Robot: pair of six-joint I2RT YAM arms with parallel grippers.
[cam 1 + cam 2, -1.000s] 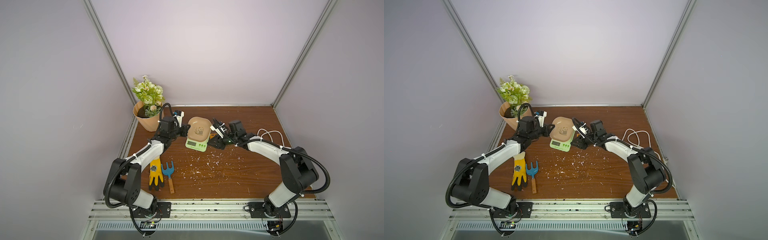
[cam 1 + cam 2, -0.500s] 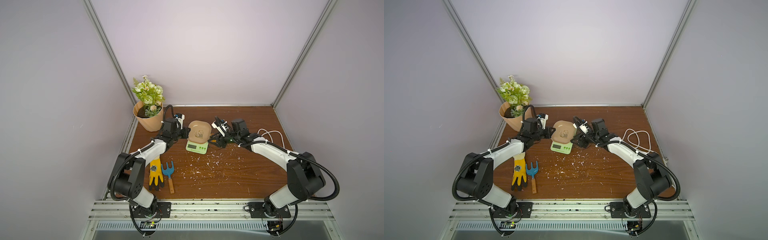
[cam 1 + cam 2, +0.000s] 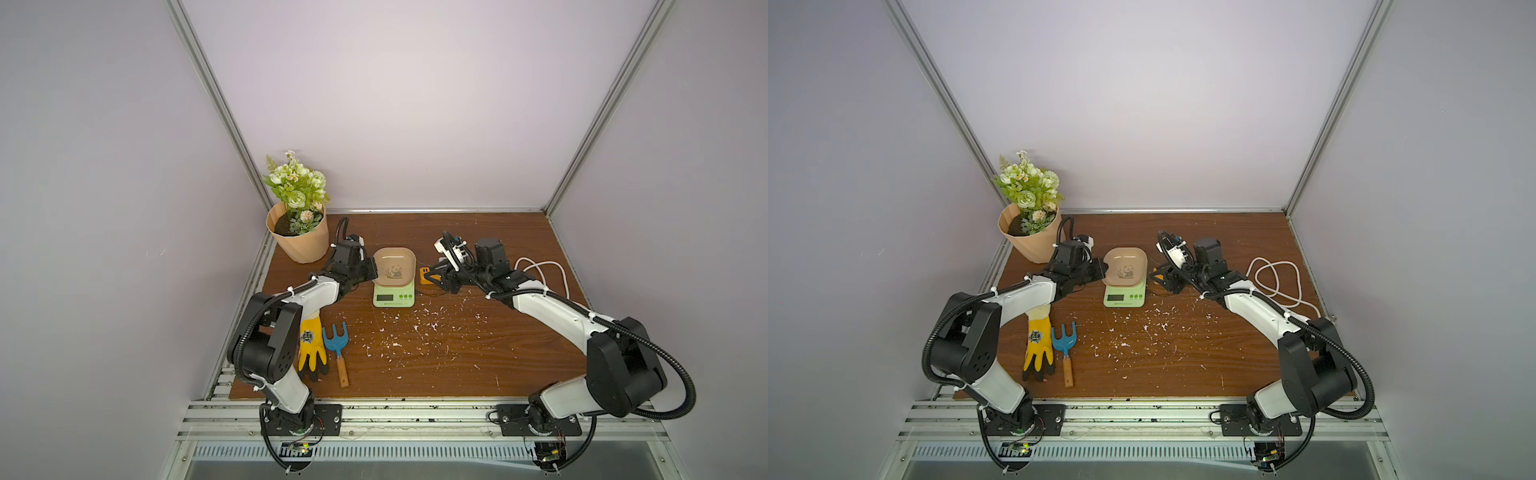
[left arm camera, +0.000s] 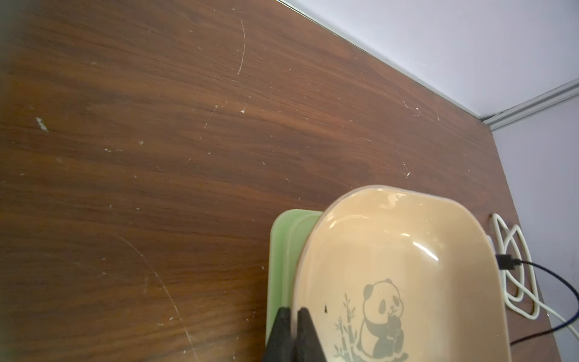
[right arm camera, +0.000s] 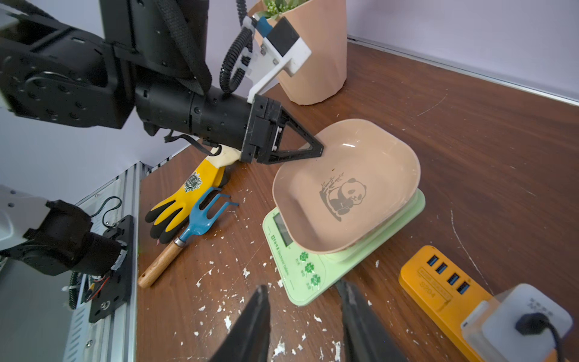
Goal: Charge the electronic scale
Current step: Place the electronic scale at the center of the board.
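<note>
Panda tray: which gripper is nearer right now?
Left. The left gripper, shut, has its tips at the panda tray rim. The right gripper, open, hangs off the tray's opposite side by the orange power strip, clear of the tray.

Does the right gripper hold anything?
No, in the right wrist view the right gripper stands open, with nothing between its jaws.

Your electronic scale (image 3: 394, 296) sits flat on the table (image 3: 457, 357), back-centre, pale green, dark display facing front; its beige panda tray (image 3: 395, 268) rides on top, askew and tilted.
</note>
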